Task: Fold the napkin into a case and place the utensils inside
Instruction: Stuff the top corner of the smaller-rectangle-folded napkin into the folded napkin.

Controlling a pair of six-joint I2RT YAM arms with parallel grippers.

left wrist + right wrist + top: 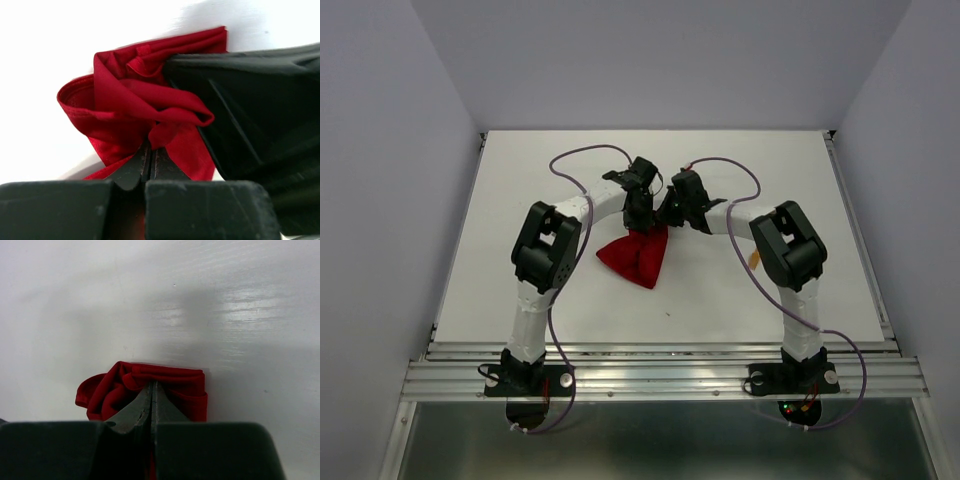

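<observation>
White table point(520, 285): napkin point(635, 258) bunched; utensil point(754, 258) overhead only.

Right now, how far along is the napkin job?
Done: nothing finished; the napkin is bunched, not a flat case. In hand: the left gripper and right gripper are both shut on it. To do: fold it, then load utensils; one orange utensil lies apart from it.

Crumpled red napkin point(635, 258) on white table point(770, 170), far tip between left end effector point(642, 224) and right end effector point(666, 221)
</observation>
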